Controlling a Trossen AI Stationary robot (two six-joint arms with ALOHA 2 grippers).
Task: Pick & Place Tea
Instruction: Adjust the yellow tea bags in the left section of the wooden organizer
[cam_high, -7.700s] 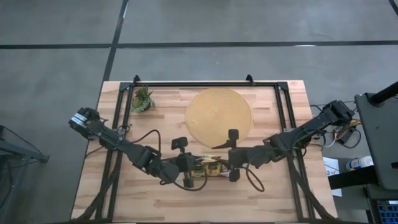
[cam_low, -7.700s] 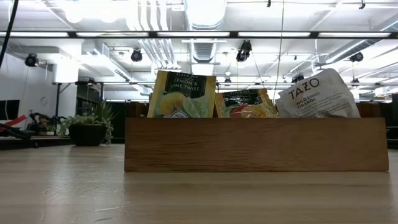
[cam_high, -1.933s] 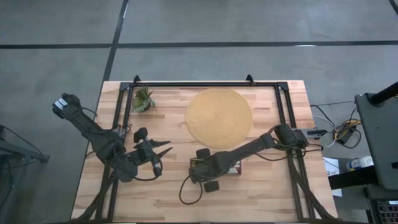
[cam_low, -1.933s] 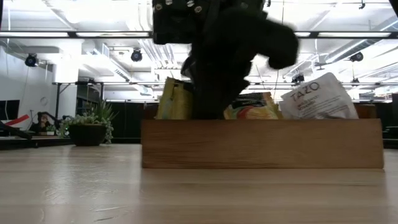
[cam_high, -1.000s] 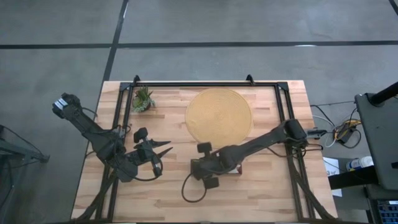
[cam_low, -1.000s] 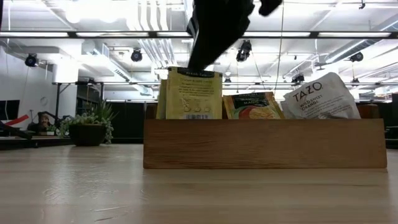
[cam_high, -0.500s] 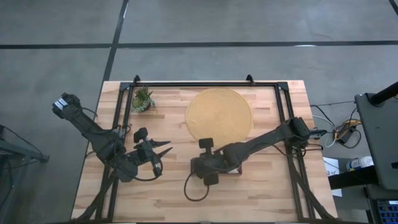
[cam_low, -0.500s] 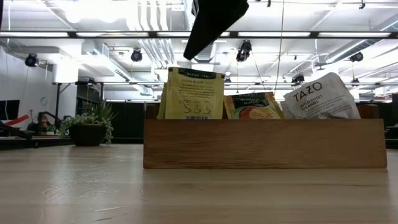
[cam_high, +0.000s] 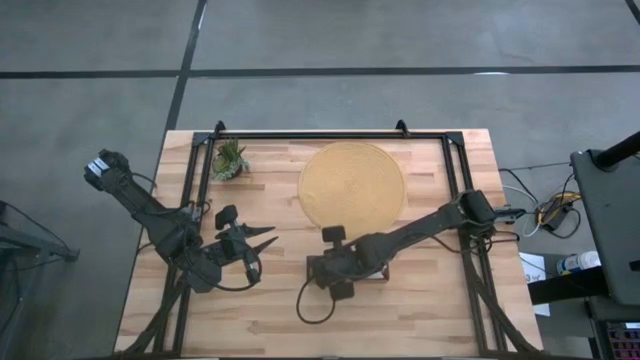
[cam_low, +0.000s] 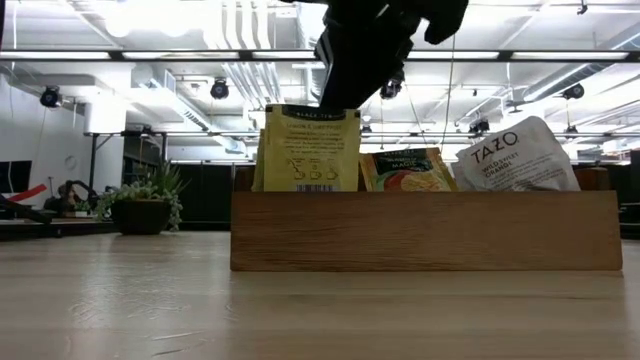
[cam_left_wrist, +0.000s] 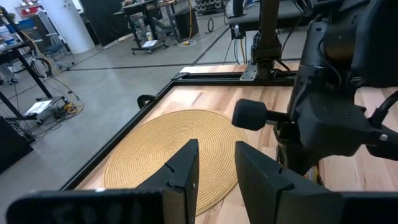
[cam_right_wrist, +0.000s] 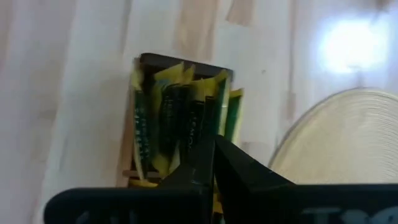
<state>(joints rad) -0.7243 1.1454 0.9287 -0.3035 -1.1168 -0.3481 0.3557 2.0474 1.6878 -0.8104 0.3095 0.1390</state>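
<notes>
Yellow tea (cam_low: 310, 148) sachets stand upright in the wooden tray (cam_low: 425, 231) on the table (cam_high: 270, 310), near the round mat (cam_high: 352, 187). The right gripper (cam_right_wrist: 210, 163) hangs over them, fingers closed on one sachet's top edge. The left gripper (cam_left_wrist: 214, 171) waits well apart, fingers parted, empty.

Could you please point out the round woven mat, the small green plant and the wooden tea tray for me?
round woven mat (cam_high: 352, 186), high view, on its bare centre.
small green plant (cam_high: 229, 160), high view, on its spiky leaves.
wooden tea tray (cam_low: 425, 231), low view, on its front wall.
</notes>
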